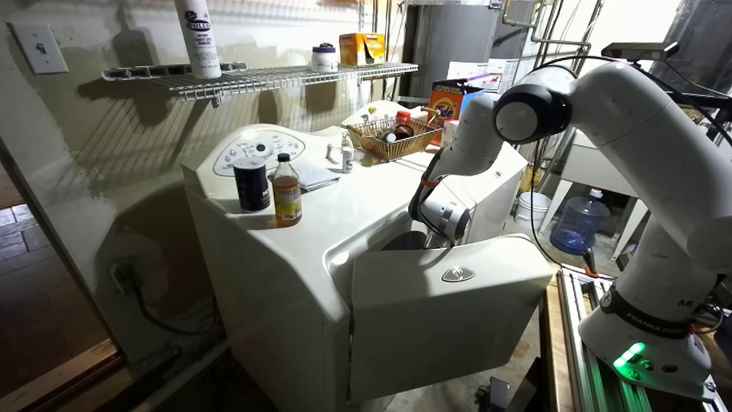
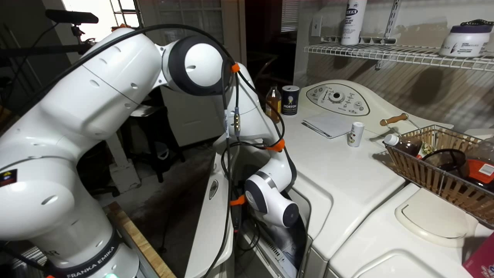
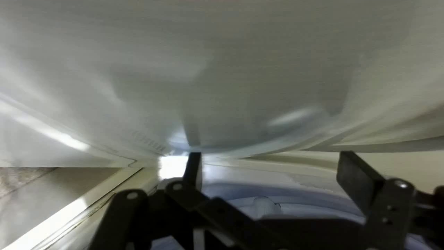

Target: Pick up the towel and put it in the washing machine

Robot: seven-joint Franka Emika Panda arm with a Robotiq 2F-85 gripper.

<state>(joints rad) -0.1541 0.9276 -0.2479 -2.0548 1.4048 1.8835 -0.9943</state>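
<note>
Below a wire shelf (image 1: 286,79), we see the washing machine (image 1: 263,297) with its door (image 1: 434,337) open. In the wrist view, we find the gripper (image 3: 272,168) spread wide.

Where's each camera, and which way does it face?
An exterior view: stands apart, angled down at the washing machine; arm at picture right.
An exterior view: stands apart, facing the control panel; arm at picture left.
Wrist view: mounted on the arm, looking past the open gripper at a shiny grey surface.
Both exterior views share the amber bottle and dark canister.
</note>
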